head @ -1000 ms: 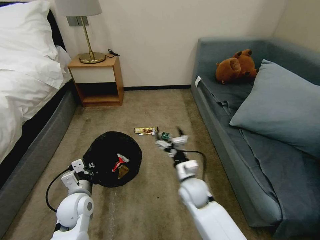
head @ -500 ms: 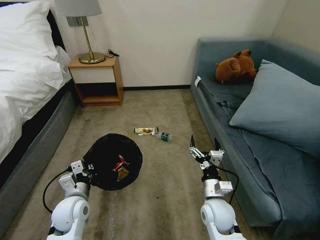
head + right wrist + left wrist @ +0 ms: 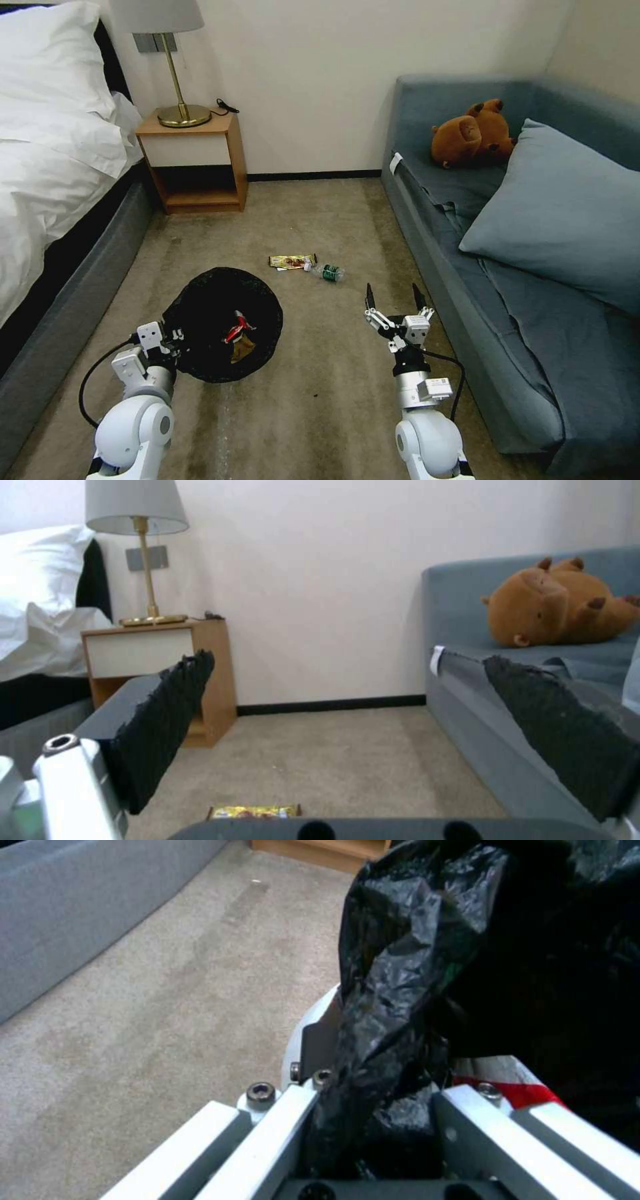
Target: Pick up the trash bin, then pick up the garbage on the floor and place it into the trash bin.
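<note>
My left gripper (image 3: 175, 335) is shut on the rim of the trash bin (image 3: 207, 303), a round bin lined with a crinkled black bag (image 3: 427, 970). A red-white wrapper (image 3: 237, 329) and a tan scrap (image 3: 243, 347) lie inside it. On the carpet beyond the bin lie a yellow-brown snack bar wrapper (image 3: 291, 261) and a small clear bottle with a green label (image 3: 327, 272). My right gripper (image 3: 393, 296) stands open and empty, raised near the sofa, short of the bottle. The right wrist view catches the snack bar wrapper (image 3: 253, 811) low between the black pads (image 3: 170, 715).
A bed (image 3: 53, 173) runs along the left, and a wooden nightstand (image 3: 193, 160) with a lamp (image 3: 163, 40) stands by the wall. A blue-grey sofa (image 3: 467, 267) with a pillow (image 3: 567, 213) and a brown plush toy (image 3: 473, 133) fills the right. Carpet lies between them.
My right arm has drawn back from the bottle toward me and to the right, its fingers open and empty. The left arm and bin shifted slightly nearer.
</note>
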Available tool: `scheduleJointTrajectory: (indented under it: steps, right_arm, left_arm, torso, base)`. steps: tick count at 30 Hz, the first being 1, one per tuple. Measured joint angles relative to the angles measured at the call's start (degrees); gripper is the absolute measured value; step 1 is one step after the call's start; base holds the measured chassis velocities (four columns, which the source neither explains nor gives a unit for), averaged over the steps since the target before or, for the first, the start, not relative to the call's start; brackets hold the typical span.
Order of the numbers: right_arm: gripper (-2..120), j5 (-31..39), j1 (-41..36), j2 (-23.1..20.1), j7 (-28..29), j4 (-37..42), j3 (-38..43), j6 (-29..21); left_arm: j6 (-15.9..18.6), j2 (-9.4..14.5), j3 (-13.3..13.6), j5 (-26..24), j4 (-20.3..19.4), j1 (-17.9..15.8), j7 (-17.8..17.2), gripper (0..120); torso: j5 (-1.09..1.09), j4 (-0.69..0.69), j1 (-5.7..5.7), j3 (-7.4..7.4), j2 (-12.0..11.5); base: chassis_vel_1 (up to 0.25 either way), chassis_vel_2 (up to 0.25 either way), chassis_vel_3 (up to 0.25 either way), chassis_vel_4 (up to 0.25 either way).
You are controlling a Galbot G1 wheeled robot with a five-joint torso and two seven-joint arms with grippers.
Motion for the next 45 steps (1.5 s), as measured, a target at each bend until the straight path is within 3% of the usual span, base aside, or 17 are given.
scheduleJointTrajectory:
  steps: [11, 45]
  right_arm:
    - [100, 0.29, 0.29, -0.12, -1.03, -0.88, -0.09, 0.2]
    - [100, 0.06, 0.47, -0.15, -2.4, -2.04, -0.86, 0.63]
  left_arm:
    - [-0.49, -1.42, 0.36, 0.71, -0.13, 0.46, -0.07, 1]
    - [-0.72, -1.57, -0.48, 0.64, -0.4, 0.61, -0.13, 1]
  torso:
    - [-0.01, 0.0, 0.0, 0.0, 0.0]
    - [-0.01, -0.01, 0.0, 0.0, 0.0]
  base:
    - [0.0, 0.0, 0.0, 0.0]
    - [-0.031, 0.04, 0.037, -0.035]
